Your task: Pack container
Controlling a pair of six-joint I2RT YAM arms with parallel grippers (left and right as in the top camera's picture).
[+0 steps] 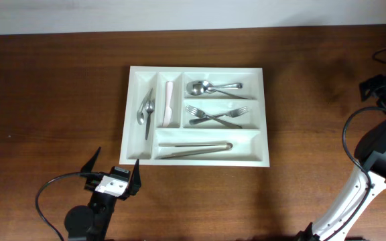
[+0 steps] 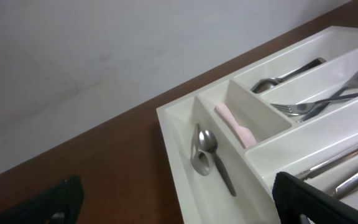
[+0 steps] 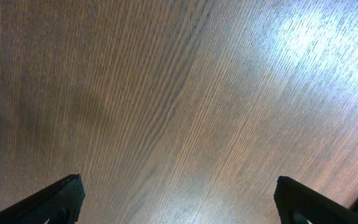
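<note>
The container (image 1: 246,142) lies flat on the wooden table (image 1: 45,100). Its long axis runs side to side across my reach, and its open face is up. Its two narrow upright compartments sit at the end on my left, with the three long horizontal ones stacked toward my right.

In the leftmost narrow slot lie two small spoons (image 1: 144,109), handles along the slot. In the slot beside it is a pink-handled piece (image 1: 169,102). Of the long compartments, the farthest from me holds larger spoons (image 1: 210,88), bowls toward the narrow slots. The middle one holds crossed forks (image 1: 213,115), and the nearest holds tongs (image 1: 194,146) lying along the container's long axis.

My left gripper (image 1: 118,158) hangs just off the container's near left corner. Its jaws are spread wide with nothing between them, and one fingertip is close beside the rim.

My right gripper (image 3: 178,182) is well away from the container, past its right end, over bare wood. Its jaws are also wide apart and hold nothing.
</note>
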